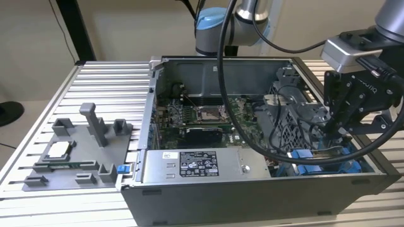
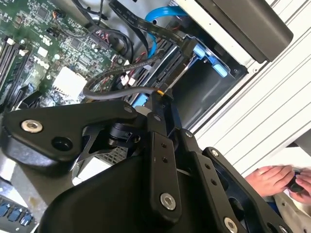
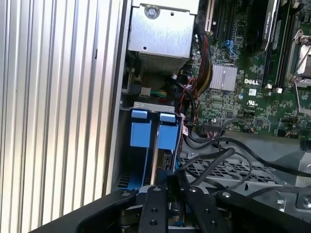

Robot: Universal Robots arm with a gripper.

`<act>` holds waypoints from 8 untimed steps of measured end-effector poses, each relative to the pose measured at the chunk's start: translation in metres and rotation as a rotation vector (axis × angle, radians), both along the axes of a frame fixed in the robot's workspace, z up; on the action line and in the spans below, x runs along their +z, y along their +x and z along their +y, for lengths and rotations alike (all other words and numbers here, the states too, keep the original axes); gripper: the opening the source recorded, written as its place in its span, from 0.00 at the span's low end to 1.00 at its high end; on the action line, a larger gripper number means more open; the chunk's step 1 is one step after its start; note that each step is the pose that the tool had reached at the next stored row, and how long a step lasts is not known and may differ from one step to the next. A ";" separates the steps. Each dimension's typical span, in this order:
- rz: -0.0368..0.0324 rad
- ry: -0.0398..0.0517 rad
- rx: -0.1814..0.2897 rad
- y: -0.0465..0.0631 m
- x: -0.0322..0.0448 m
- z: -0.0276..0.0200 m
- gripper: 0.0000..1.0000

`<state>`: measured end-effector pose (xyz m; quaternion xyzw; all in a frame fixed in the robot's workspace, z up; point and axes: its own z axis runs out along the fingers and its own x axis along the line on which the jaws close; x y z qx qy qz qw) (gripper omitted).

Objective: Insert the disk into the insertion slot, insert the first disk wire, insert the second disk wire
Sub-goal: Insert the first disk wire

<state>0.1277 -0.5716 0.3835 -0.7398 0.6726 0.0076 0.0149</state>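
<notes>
Exterior view: the pincer (image 1: 333, 131) hangs over the slot (image 1: 315, 158) in the computer case (image 1: 252, 198) on the table (image 1: 107, 80). Second wrist view: its narrow tips pinch a grey wire (image 2: 112, 92). First wrist view: the blue-framed disk (image 3: 167, 133) sits in the slot.

You have the computer case (image 1: 252, 198) sitting open on the slatted table (image 1: 107, 80); on the exterior view's left, the fixture plate (image 1: 85, 152) lies flat on the slats, just beside the case wall; inside the case, the power-supply box (image 1: 196, 165) runs along the near wall, the motherboard (image 1: 167, 128) lies behind it, and the processor socket (image 1: 208, 112) sits on that board; the insertion slot (image 1: 315, 158) is in the near corner on the exterior view's right, beside the power-supply box; your gripper (image 1: 332, 135) hangs over that slot; in the first wrist view, cables (image 3: 214, 158) lie just beside the slot; in the second wrist view, a person's hand (image 2: 277, 177) is outside the case.
</notes>
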 end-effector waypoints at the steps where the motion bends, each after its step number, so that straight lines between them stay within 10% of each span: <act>1: 0.0000 0.0000 0.000 0.000 -0.0001 0.0000 0.00; 8: 0.0000 -0.0001 0.000 0.000 -0.0001 -0.0002 0.00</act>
